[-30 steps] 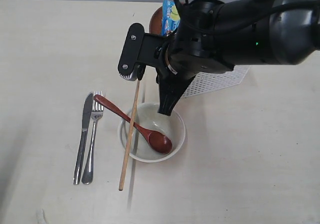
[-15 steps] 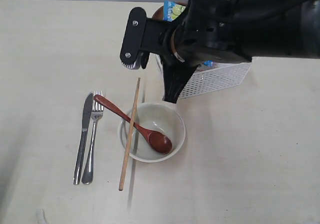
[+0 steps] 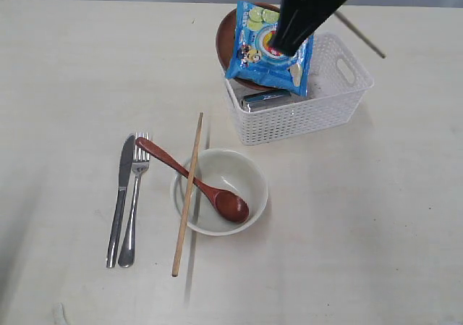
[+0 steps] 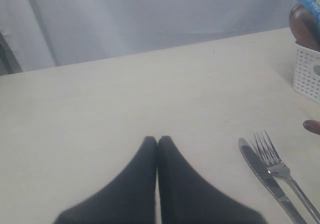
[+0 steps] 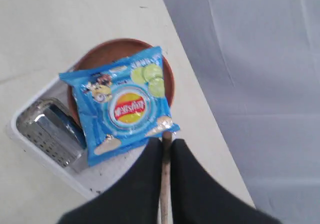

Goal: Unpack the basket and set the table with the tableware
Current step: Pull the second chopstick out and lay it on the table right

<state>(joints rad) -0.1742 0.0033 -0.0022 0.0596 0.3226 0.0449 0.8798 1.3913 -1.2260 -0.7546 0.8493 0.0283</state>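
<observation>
Right gripper was down low beside the basket a second ago. Now it is up over the basket, shut tight on one chopstick. The other chopstick lies near the basket, across the bowl, so the pair is not set yet. Left gripper is shut and empty. Plate, cup and chip bag sit in the basket.

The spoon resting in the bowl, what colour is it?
Red-brown, with a glossy finish. The spoon shows best in the exterior view.
</observation>
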